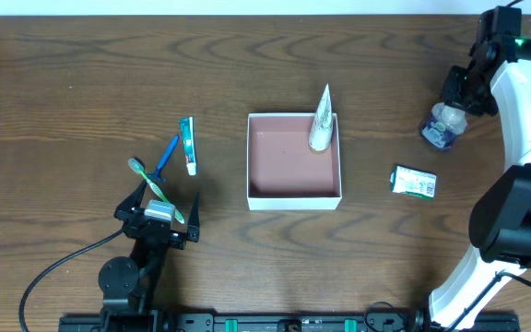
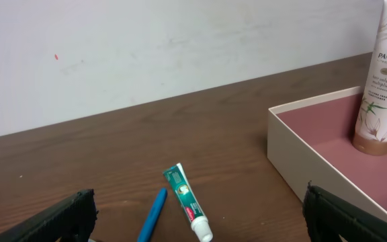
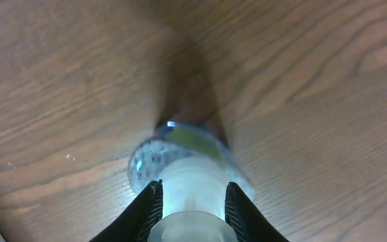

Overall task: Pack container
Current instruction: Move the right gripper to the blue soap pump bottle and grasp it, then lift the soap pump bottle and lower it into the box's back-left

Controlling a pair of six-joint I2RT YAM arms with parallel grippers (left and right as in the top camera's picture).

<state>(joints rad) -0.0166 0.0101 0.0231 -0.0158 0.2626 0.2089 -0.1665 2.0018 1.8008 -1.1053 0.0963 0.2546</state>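
Container (image 1: 293,197): centre of frame.
Tall bottle (image 1: 322,120): upright in the container, upper right corner.
Tube (image 1: 188,146): left of the container, apart.
Razor and toothbrush: just left of and below the tube.
Small bottle (image 1: 441,129): upper right of frame.
Packet (image 1: 414,181): right of the container, below the small bottle.

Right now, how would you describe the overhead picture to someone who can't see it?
A square white container with a reddish-brown floor sits centrally, a white bottle standing in its far right corner. At right, the right gripper holds a small clear bottle, a green box nearby; at left, the open left gripper sits near a toothpaste tube and a blue razor.
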